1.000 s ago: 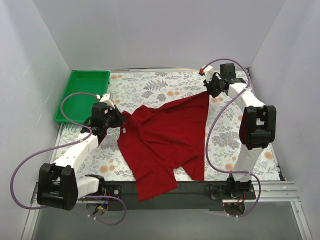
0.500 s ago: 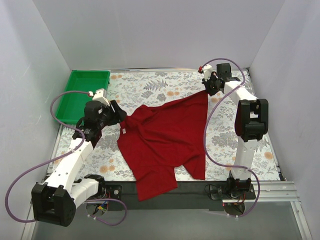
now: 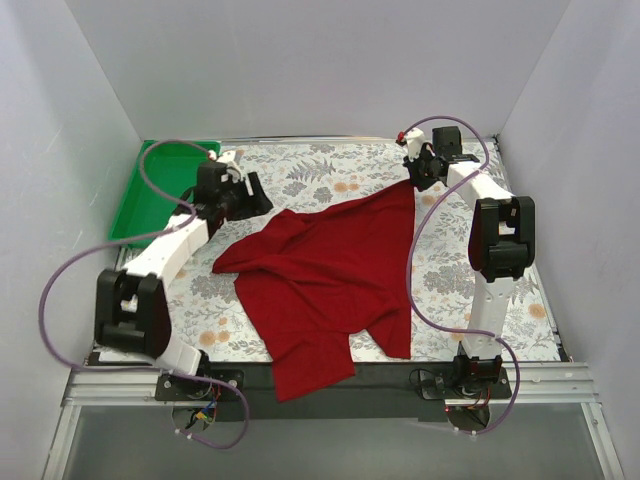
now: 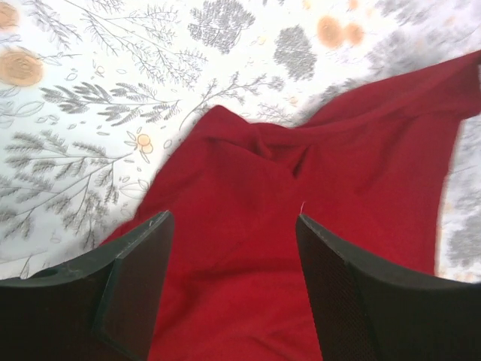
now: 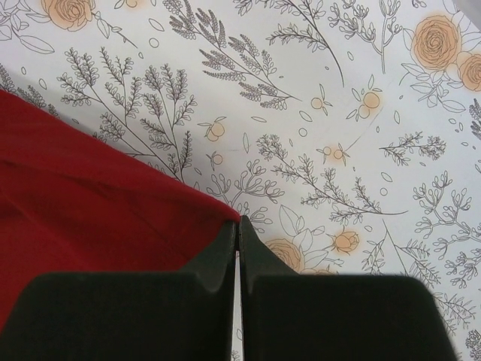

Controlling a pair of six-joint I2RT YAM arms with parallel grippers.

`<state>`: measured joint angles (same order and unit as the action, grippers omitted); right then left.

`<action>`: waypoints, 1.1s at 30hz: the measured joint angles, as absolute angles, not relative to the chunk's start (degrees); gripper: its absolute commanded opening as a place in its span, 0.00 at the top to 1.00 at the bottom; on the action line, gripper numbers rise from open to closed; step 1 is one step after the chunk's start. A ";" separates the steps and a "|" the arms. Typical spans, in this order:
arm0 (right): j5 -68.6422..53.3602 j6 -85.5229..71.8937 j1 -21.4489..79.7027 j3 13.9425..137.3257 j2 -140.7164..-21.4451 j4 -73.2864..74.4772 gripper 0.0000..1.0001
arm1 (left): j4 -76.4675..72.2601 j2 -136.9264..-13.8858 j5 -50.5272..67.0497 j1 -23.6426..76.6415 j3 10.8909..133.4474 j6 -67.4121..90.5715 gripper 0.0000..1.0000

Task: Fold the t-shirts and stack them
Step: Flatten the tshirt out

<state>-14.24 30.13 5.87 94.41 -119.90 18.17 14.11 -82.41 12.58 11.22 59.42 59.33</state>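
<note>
A dark red t-shirt (image 3: 330, 275) lies crumpled and spread across the flower-patterned table, its lower end hanging over the near edge. My left gripper (image 3: 250, 196) hovers open just beyond the shirt's far-left edge. In the left wrist view the gripper (image 4: 231, 220) has its fingers wide apart, with nothing held and the red cloth (image 4: 301, 188) lying below them. My right gripper (image 3: 415, 181) is at the far right, shut on the shirt's far-right corner. In the right wrist view the gripper (image 5: 239, 222) pinches the tip of the red cloth (image 5: 83, 195).
A green tray (image 3: 135, 215) stands at the far left, beside the left arm. White walls close in the table on three sides. A dark rail (image 3: 400, 378) runs along the near edge, between the arm bases.
The left gripper has opened and let go of the shirt's left edge, then moved up and toward the back of the table. The released cloth has settled flat. The right gripper keeps its hold.
</note>
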 measured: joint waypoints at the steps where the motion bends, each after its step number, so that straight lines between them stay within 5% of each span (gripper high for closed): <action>1: -14.33 30.13 5.87 94.41 -119.94 18.17 0.99 | 13.65 -85.76 12.67 11.55 60.90 58.85 0.39; 10: -15.22 30.09 5.87 94.13 -119.98 17.69 0.99 | 15.16 -109.32 7.99 17.10 72.64 52.73 0.43; 18: -15.38 30.09 5.87 93.84 -119.98 17.39 0.99 | 16.84 -114.28 4.78 18.26 78.91 48.25 0.69; 33: -15.66 29.74 5.41 92.90 -119.98 16.95 0.99 | 18.04 -115.07 -0.25 18.50 79.02 43.35 0.62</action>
